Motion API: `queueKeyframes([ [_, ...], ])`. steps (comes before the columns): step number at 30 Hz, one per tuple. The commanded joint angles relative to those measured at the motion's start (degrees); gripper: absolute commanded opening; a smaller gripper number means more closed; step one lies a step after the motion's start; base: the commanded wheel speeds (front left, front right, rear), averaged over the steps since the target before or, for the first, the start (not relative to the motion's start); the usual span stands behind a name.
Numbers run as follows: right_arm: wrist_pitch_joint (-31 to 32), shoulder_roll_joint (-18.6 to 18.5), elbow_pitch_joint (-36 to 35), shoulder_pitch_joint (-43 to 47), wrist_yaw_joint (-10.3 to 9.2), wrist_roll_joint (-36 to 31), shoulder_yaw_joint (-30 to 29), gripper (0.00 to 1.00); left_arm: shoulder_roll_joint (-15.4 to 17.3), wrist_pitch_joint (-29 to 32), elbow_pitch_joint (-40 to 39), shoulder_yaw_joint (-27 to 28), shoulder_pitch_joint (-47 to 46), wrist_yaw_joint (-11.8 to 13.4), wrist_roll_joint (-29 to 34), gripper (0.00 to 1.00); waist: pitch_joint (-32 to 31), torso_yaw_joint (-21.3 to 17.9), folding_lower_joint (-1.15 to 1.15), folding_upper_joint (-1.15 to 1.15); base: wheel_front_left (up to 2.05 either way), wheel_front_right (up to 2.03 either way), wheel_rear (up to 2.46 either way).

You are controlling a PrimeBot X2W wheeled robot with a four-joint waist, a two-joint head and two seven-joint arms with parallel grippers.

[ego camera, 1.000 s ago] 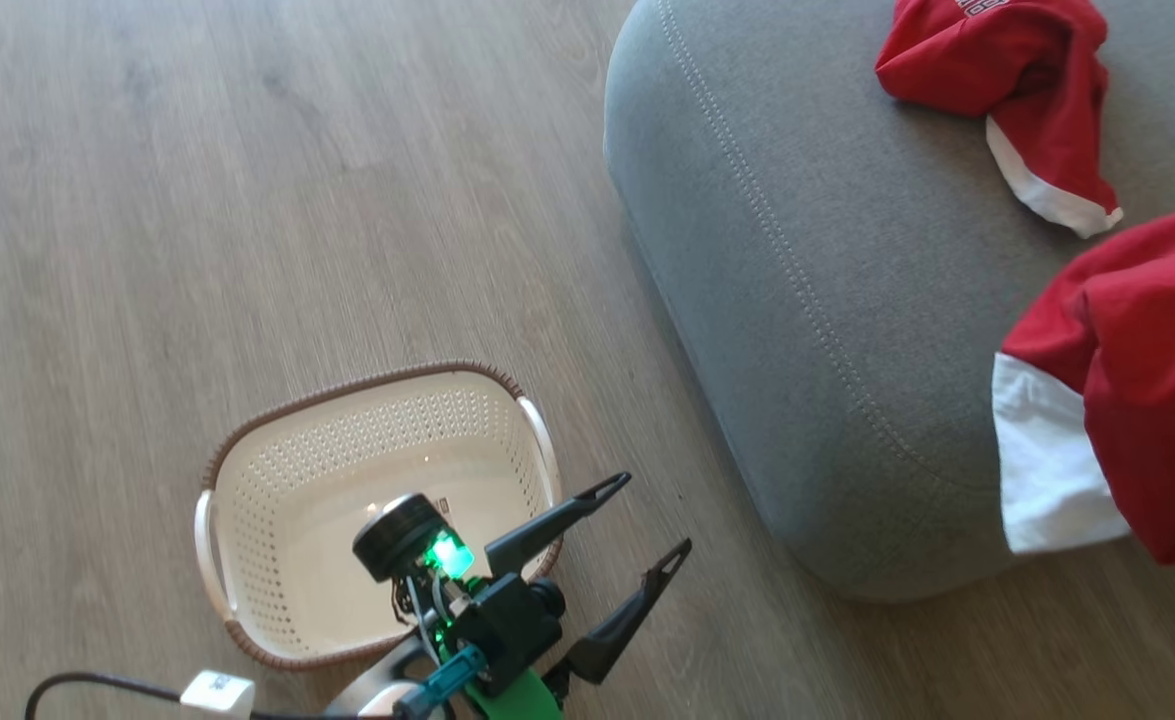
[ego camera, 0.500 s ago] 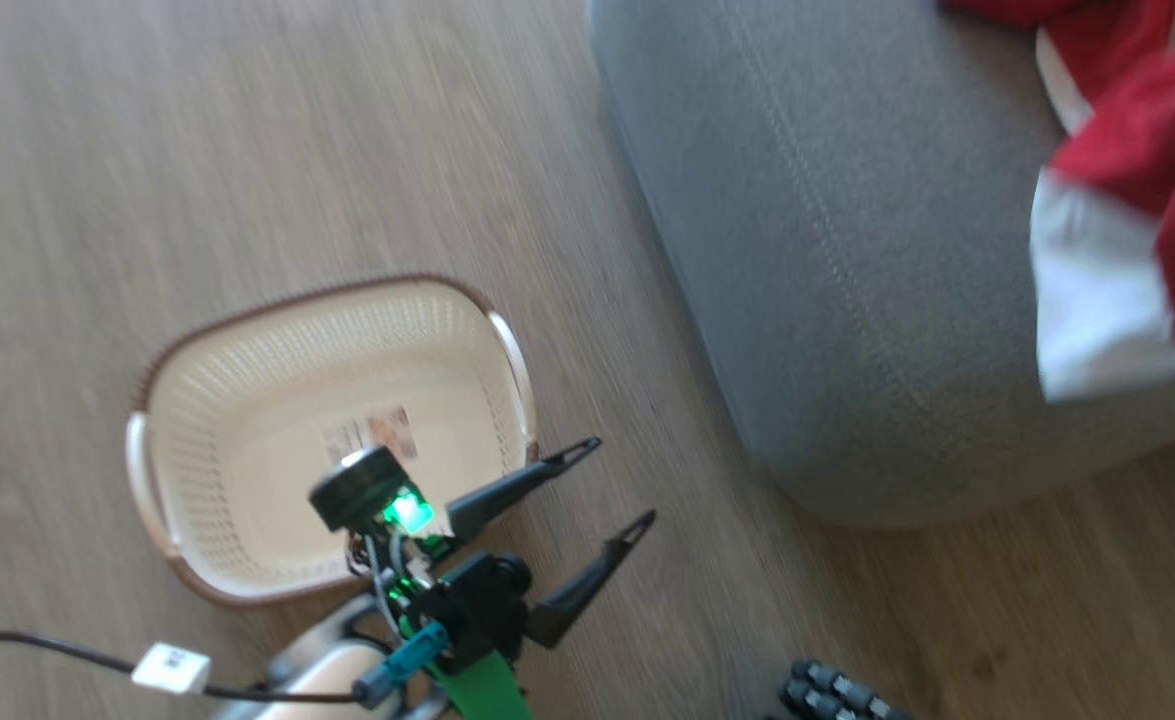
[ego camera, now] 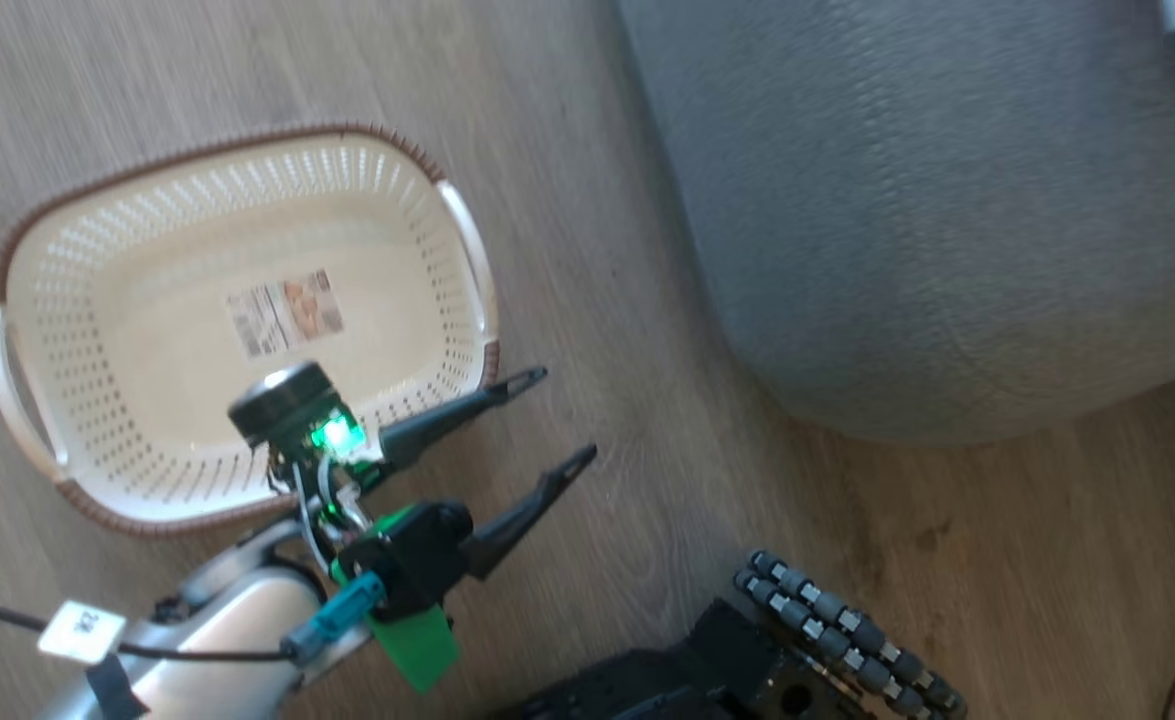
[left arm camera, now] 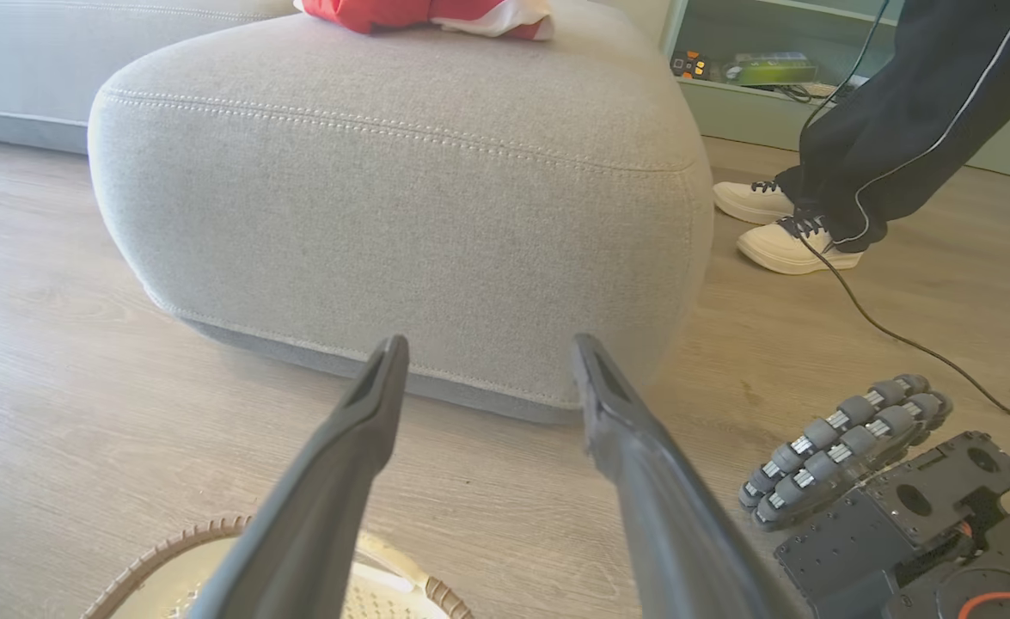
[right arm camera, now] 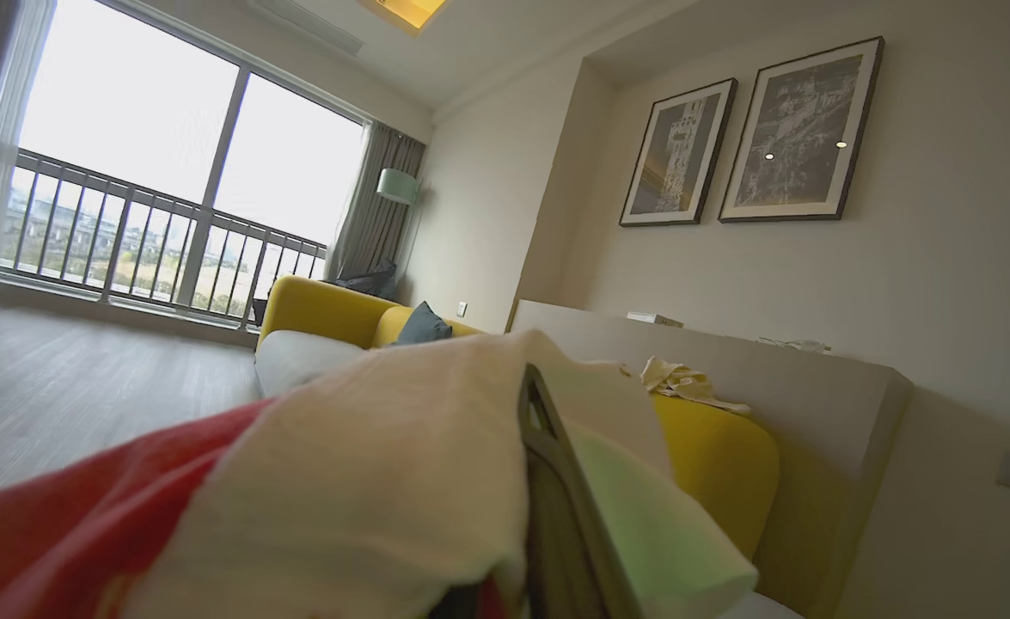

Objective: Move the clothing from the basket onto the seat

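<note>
Fingers (ego camera: 457, 414) of the left gripper (ego camera: 562, 415) are being held wide apart with nothing between them, pointing toward the upper right of the head view from a pale forearm (ego camera: 227, 620) at the lower left. The gripper is being hovered above the wooden floor (ego camera: 587, 250), just beside the right end of the basket (ego camera: 197, 152). In the left wrist view the left gripper (left arm camera: 489, 344) is being aimed at the lower rounded edge of the seat (left arm camera: 401, 189).

The right gripper (right arm camera: 529, 413) is being pressed together on the clothing (right arm camera: 341, 481), whose red and white fabric is being draped over the one finger that can be made out.

A strip of bare floor is being left open between the basket and the seat (ego camera: 947, 220). At the lower right of the head view the room is being narrowed by the robot's dark base (ego camera: 837, 620). At the upper right of the left wrist view a person's legs (left arm camera: 883, 129) are being shown beside the seat, with a cable (left arm camera: 900, 340) trailing on the floor.

Counted: one basket with one paper label (ego camera: 282, 315) on its bottom, one seat, one red and white heap (left arm camera: 419, 13) lying on top of the seat, one garment in the right gripper, two shoes (left arm camera: 792, 245).
</note>
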Motion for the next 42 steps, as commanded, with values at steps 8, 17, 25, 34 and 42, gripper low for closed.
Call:
queueKeyframes([
  [8, 2.8, -5.3, 9.0, -12.2, -0.02, -8.9, -9.6, 0.0, 1.4, -0.3, -2.5, 0.6, -2.3, -0.1, 0.1, 1.0, 5.9, 5.2, -0.02, 0.0, 0.0, 0.0, 0.0],
  [17, 8.5, -5.4, 24.7, -15.4, -0.02, -16.6, -13.2, 0.0, 0.1, -0.3, -2.0, 0.6, -2.8, -0.1, 0.1, 1.0, 7.0, 7.9, -0.02, 0.0, 0.0, 0.0, 0.0],
  [25, 10.8, -4.3, 33.8, -14.1, -0.02, -21.2, -14.1, 0.0, -0.3, -0.3, -1.7, 0.9, -3.5, -0.1, 0.2, 1.0, 7.5, 8.1, -0.02, 0.0, 0.0, 0.0, 0.0],
  [34, 8.2, -3.7, 38.0, -13.8, -0.02, -24.9, -15.4, 1.0, -1.3, -0.3, -0.9, 0.4, -3.7, -0.1, 0.3, 1.0, 5.3, 7.8, -0.02, 0.0, 0.0, 0.0, 0.0],
  [42, 8.2, -4.4, 40.5, -12.6, -0.02, -26.7, -13.8, 1.0, -3.6, -0.3, 0.5, 0.2, -2.7, -0.1, -0.2, 1.0, -0.5, 7.4, -0.02, 0.0, 0.0, 0.0, 0.0],
])
